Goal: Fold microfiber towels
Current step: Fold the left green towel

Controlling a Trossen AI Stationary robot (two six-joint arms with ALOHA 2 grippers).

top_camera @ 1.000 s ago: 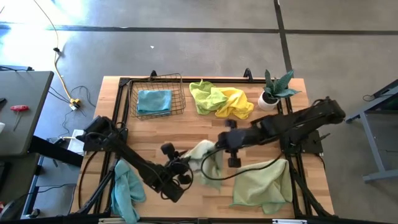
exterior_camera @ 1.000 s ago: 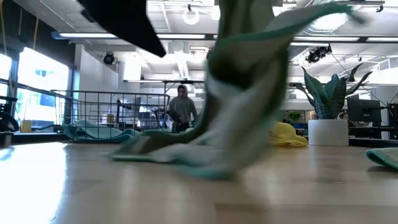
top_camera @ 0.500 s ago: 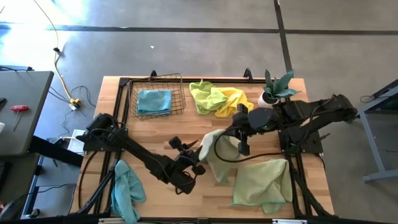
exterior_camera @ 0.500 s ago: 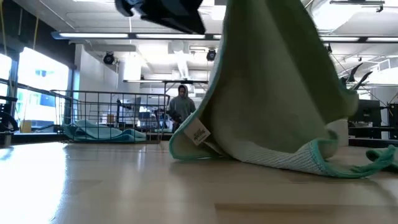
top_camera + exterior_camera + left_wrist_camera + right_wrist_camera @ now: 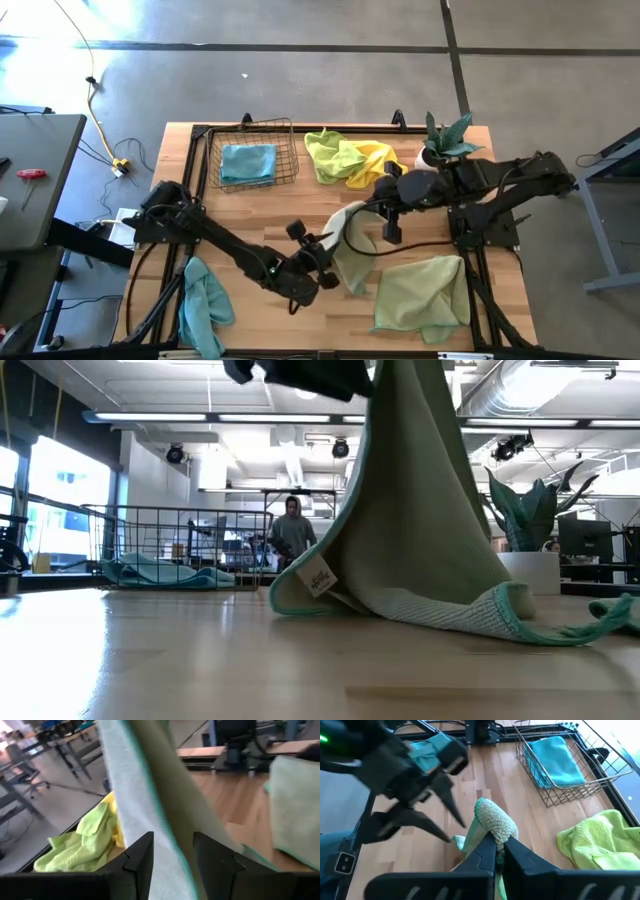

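the right hand (image 5: 385,200) is pinching a corner of the sage towel (image 5: 350,250), which hangs to the tabletop (image 5: 250,215) mid-table. the left hand (image 5: 328,262), fingers spread, seems to straddle its hanging edge; close there, then draw both hands apart to flatten it.

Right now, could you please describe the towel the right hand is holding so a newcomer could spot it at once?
Start at the wooden table; near its middle the right hand pinches a pale sage towel. Unlike the cloths lying flat or heaped around it, this one hangs from that hand, its teal-edged lower end trailing on the wood.
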